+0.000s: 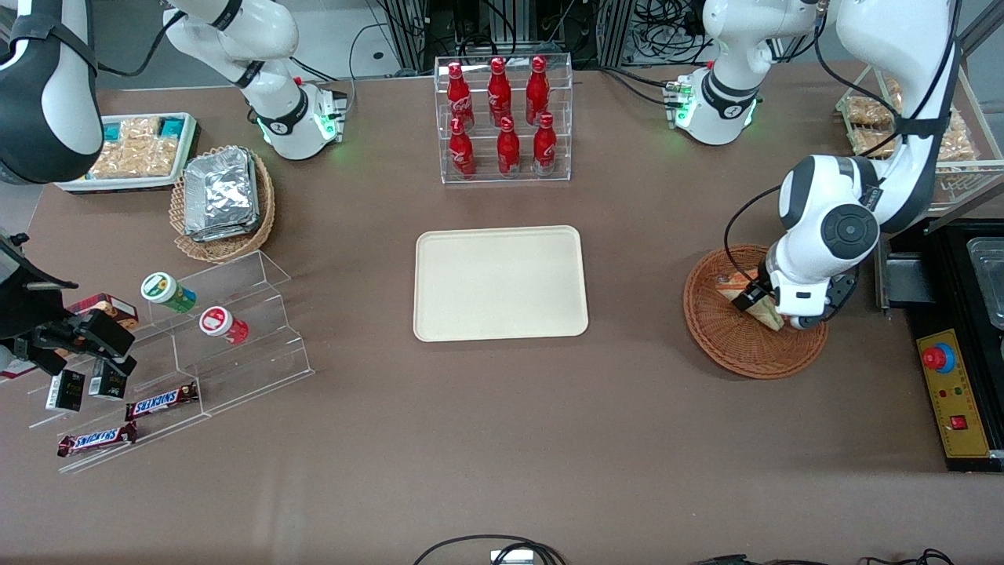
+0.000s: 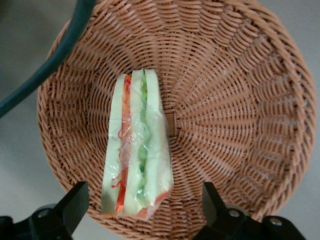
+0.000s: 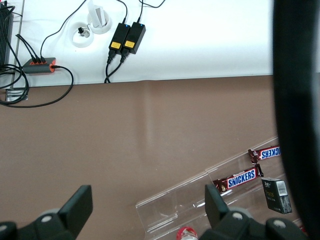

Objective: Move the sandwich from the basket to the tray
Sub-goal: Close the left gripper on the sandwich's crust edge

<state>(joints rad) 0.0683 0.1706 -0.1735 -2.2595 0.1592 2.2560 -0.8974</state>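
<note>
The sandwich (image 2: 137, 160) is a wrapped pale wedge with green and red-orange stripes. It lies in the reddish-brown wicker basket (image 2: 240, 100), near the rim. My left gripper (image 2: 144, 202) is open just above the basket. Its black fingers (image 2: 75, 205) stand one on each side of the sandwich's wide end, clear of it. In the front view the gripper (image 1: 773, 306) hangs over the basket (image 1: 722, 345) and hides part of the sandwich (image 1: 767, 317). The cream-beige tray (image 1: 500, 282) lies bare at the table's middle, toward the parked arm from the basket.
A clear rack of red bottles (image 1: 502, 118) stands farther from the camera than the tray. A black control box with a red button (image 1: 953, 392) lies beside the basket at the working arm's end. A tan basket of foil packets (image 1: 223, 200) and clear steps with snacks (image 1: 196, 345) lie toward the parked arm's end.
</note>
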